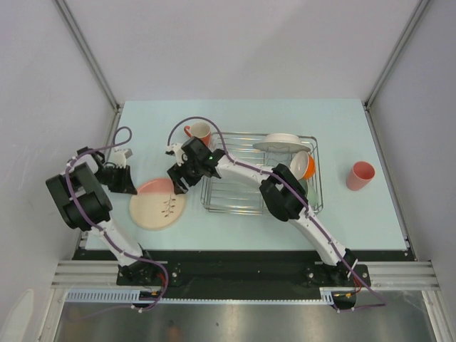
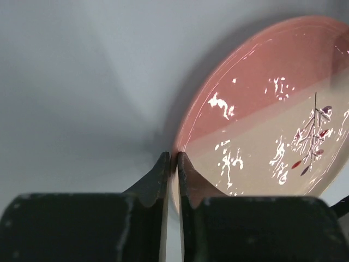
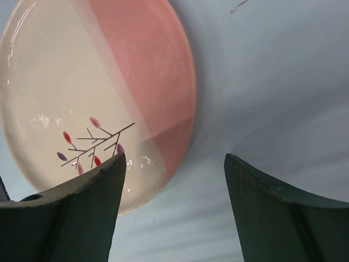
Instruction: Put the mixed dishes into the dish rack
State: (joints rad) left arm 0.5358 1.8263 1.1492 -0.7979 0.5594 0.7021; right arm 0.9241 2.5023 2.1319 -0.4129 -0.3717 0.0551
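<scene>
Pink plate with dark twig mark (image 1: 158, 204): lies flat on the worktop (image 1: 249, 117), just left of the dish rack (image 1: 242, 209) and outside it.
Left end effector (image 2: 173, 158): clenched on the plate's rim at the side farthest from the rack, fingers nearly touching.
Right end effector (image 3: 174, 164): released, jaws wide, above the plate's rack-side edge, grasping nothing.
Governing relation: the plate is round, with no long axis. The rack lies beyond it, opposite the gripped rim.
Next move (judged): the right closes on the plate's rack-side rim, then the left lets go.
</scene>
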